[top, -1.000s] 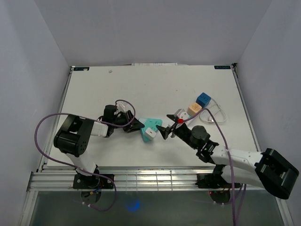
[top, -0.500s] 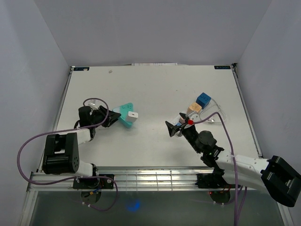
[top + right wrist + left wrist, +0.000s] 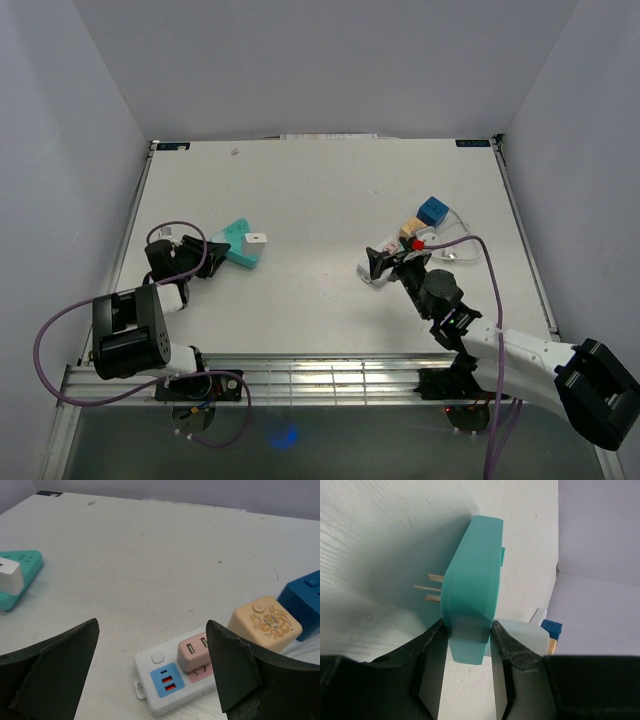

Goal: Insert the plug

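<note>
- Grip check, left claw (image 3: 467, 630): your fingers (image 3: 431, 665) are pinched narrow on the teal adapter (image 3: 472, 595), one pad on each flat face.
- The adapter juts straight out ahead of that claw, with only its near end between the pads.
- Its three metal prongs (image 3: 430, 587) stick out to the claw's left, pointing at the table (image 3: 370, 540). You can't tell from the wrist view whether they touch it.
- A white plug (image 3: 257, 240) sits on the adapter's opposite face, at the end nearest your left claw.
- Right claw (image 3: 151, 625): jaws spread wide, holding nothing and touching nothing.
- The power strip (image 3: 165, 680) lies on the table just ahead of and below your right claw, between the two fingers. A pink plug (image 3: 192, 652) is seated in it.
- A beige cube (image 3: 265, 622) sits just past the strip on that claw's right, and a blue cube (image 3: 305, 602) is beyond it, further right.
- From your right claw, the teal adapter is well apart, far off to the left.
</note>
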